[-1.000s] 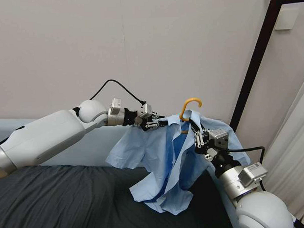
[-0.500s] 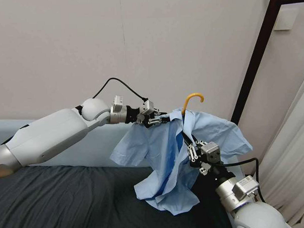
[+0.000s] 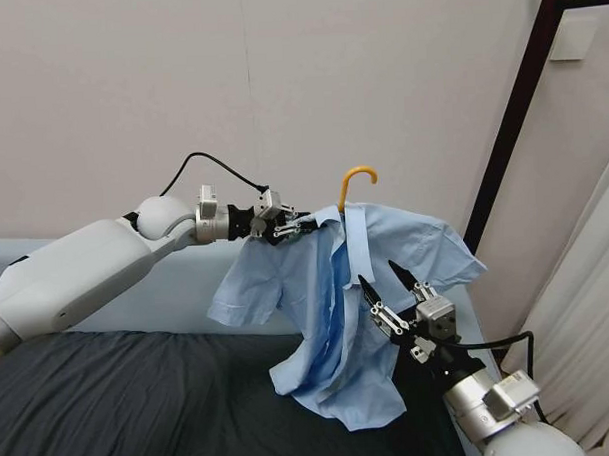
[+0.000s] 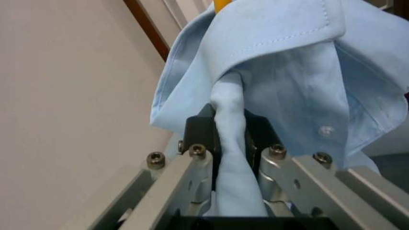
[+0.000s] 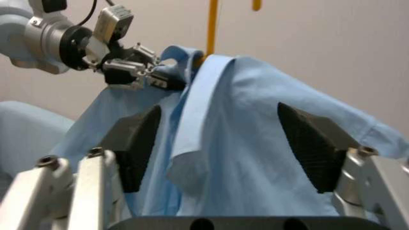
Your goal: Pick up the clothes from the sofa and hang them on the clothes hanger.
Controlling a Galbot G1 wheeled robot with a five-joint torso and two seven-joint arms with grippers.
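- shirt (image 3: 318,318): thin woven cloth, matt, stitched collar (the button (image 4: 327,129) you see looks like glossy plastic)
- hanger hook (image 3: 355,170): smooth, glossy yellow coating
- right gripper (image 5: 219,115) pads (image 5: 313,143): black, rough-textured; links (image 5: 83,191) bare metal
- sofa (image 3: 121,405): dark matt fabric

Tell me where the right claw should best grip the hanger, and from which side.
Probably the straight stem of the hook just above the collar: the shirt covers the rest. Bring the open right claw from the robot's right, since the left claw is shut on the shirt at the left.
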